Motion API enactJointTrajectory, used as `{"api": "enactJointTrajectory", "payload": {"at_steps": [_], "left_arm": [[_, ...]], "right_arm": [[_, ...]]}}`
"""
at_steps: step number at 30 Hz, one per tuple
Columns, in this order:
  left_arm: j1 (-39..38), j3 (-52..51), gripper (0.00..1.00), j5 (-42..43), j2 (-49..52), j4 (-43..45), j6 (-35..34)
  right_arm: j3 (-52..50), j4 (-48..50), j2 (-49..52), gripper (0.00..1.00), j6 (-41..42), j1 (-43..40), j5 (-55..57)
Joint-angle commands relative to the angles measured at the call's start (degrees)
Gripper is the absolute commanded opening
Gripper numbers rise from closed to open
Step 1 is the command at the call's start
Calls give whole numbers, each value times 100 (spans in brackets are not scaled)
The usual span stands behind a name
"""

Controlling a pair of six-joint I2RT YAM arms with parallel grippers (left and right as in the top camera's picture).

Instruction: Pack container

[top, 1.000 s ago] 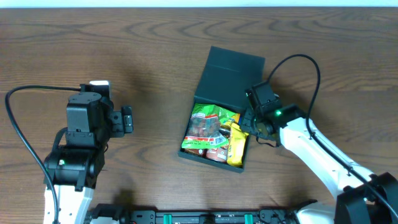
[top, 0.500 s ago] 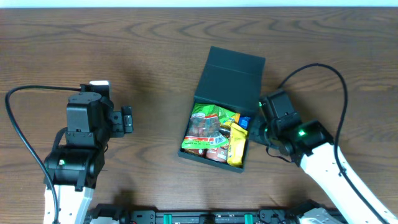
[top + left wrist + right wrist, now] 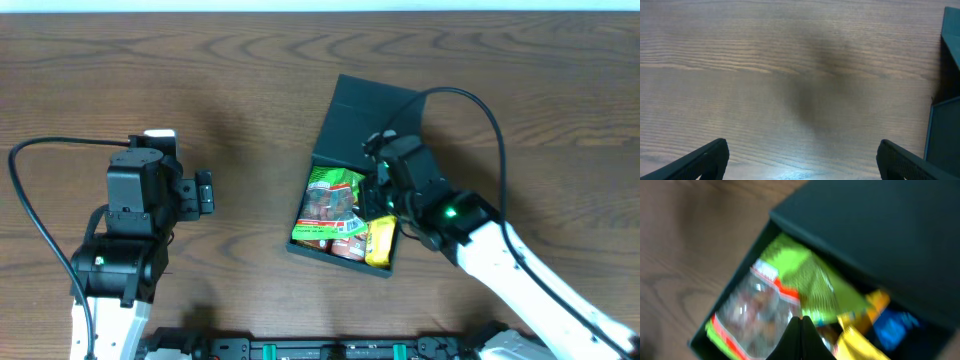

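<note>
Container [image 3: 331, 256] sits centre-right on the wooden table [image 3: 250, 90], flap lid [image 3: 378, 112] open and lying back toward the far edge. Inside are a green packet [image 3: 331, 187], a yellow packet [image 3: 380, 241] and something blue [image 3: 892, 327]. Right gripper [image 3: 377, 188] is over the container's right side, fingers together, nothing between them. Left gripper [image 3: 204, 192] is well to the left, jaws apart, over bare wood.
</note>
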Motion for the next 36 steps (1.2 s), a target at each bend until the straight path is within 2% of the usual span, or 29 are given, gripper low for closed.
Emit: {"api": "enactJointTrajectory", "payload": {"at_steps": [1,6,13,18,27,32,36], "left_arm": [[24,-28,95,0,-33,-15,98],[24,-28,95,0,-33,-15,98],[24,-28,95,0,-33,-15,98],[24,-28,95,0,-33,-15,98],[24,-28,95,0,-33,-15,98],[24,-28,95,0,-33,-15,98],[24,-28,95,0,-33,-15,98]], "right_arm": [[61,284,527,1,-42,-20,-87],[61,667,1226,1,0,-15,66],[61,420,1633,1,9,-15,260],[181,68,1222,2,232,-15,249],[800,-739,-203,1,302,-13,452],[658,-970,-151,2,704,133,181],[177,-551,4,2,894,446,44]]}}
